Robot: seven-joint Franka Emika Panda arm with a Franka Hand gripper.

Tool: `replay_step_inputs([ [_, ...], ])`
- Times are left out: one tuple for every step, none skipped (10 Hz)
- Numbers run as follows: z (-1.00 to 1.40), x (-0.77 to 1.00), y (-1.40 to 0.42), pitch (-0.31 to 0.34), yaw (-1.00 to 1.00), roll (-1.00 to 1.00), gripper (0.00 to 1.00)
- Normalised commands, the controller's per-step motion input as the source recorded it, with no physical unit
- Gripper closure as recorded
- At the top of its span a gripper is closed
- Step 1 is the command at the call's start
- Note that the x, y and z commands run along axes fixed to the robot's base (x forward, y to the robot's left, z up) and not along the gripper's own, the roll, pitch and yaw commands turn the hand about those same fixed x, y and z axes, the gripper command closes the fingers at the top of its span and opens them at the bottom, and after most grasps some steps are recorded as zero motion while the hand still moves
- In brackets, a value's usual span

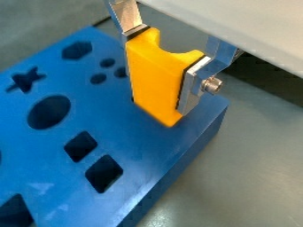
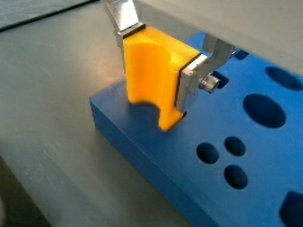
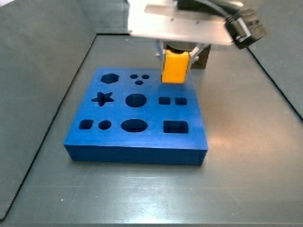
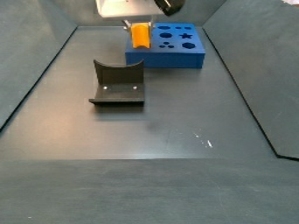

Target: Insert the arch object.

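Note:
The arch object (image 1: 159,78) is a bright orange-yellow block with a curved notch, held upright between the silver fingers of my gripper (image 1: 166,55). It also shows in a wrist view (image 2: 154,75) and in both side views (image 3: 174,66) (image 4: 140,35). My gripper (image 3: 178,55) is shut on it, over the far edge of the blue board (image 1: 71,151). The block's lower end sits at the board's top surface near that edge (image 2: 130,133). Whether it is inside a cutout is hidden. The board has star, round, hexagon and square holes (image 3: 136,124).
A dark L-shaped fixture (image 4: 117,83) stands on the grey floor beside the board (image 4: 176,48). Dark walls enclose the floor on both sides. My white wrist housing (image 3: 183,18) hangs above the board's far edge.

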Motion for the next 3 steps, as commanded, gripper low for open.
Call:
replay_step_inputs([
  [-0.54,-0.18,-0.12,-0.333,0.12,0.09,1.00],
  [-0.19,-0.03,0.00,-0.161,0.00,-0.04,1.00],
  [-0.05,-0.15,-0.13,-0.153,0.11,0.08,1.00],
])
